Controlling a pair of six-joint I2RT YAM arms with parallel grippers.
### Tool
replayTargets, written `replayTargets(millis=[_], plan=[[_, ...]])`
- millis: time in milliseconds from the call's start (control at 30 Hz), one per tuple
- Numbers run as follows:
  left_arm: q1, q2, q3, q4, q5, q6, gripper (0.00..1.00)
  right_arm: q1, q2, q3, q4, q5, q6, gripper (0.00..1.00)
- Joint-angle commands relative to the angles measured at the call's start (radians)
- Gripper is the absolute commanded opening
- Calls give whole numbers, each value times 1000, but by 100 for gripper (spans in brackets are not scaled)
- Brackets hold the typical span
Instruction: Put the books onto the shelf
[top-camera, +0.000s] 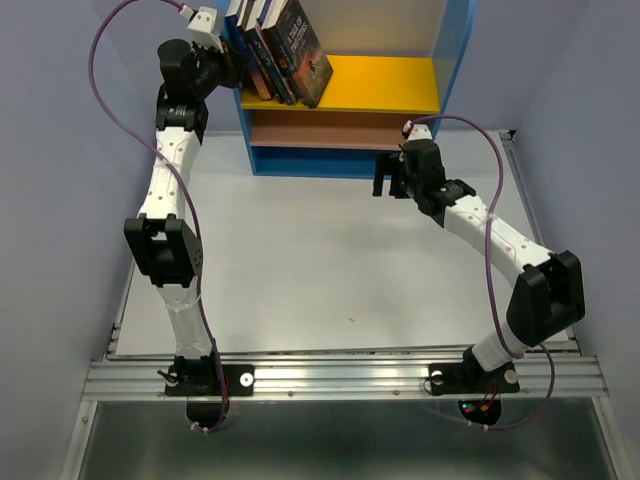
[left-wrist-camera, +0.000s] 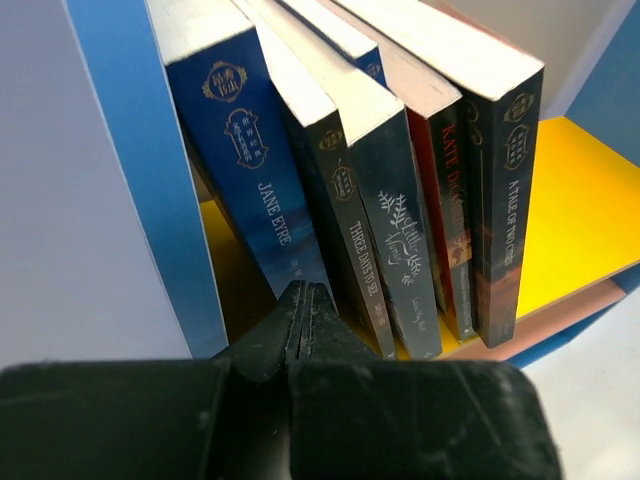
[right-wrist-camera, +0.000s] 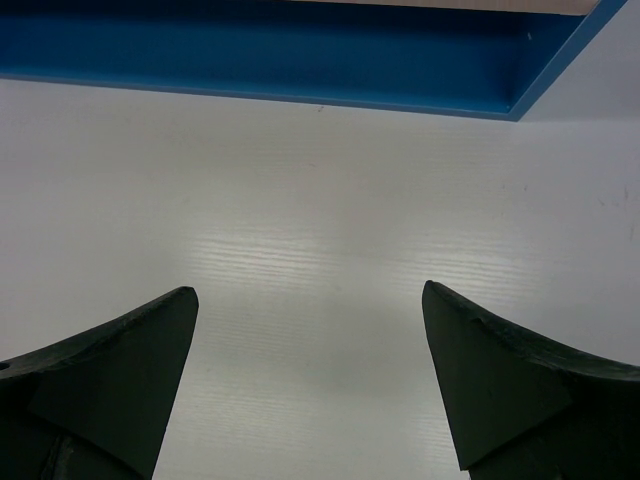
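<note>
Now, books (left-wrist-camera: 400, 200): you see them on the shelf's (top-camera: 458, 50) yellow board, left end, spines facing out, long axes upright but tipped left toward the blue side.
Left gripper (left-wrist-camera: 305, 300): pressed together, empty, just before the spines.
Right gripper (right-wrist-camera: 309, 290): spread above the table (right-wrist-camera: 320, 200).

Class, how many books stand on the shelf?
6, leaning in a row at the yellow board's left end: Jane Eyre, Three Days to See, fern-spined, one mostly hidden, red-spined, A Tale of Two Cities.
</note>
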Motion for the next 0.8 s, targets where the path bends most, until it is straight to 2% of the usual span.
replayTargets(millis=[0,200,367,500,633,767], plan=[[1,-16,73,64,34,-28,0,-5,18,53,12,21,-17,100],[1,-59,5,72,41,-11,0,-5,31,63,13,26,-25,100],[1,-119,-84,93,111,26,0,-5,39,68,13,41,-29,100],[1,-95,-30,92,106,10,0,-5,53,82,10,35,-31,100],[1,-73,11,93,162,9,0,-5,58,80,10,44,-34,100],[1,-30,62,84,119,4,0,-5,58,80,9,46,-31,100]])
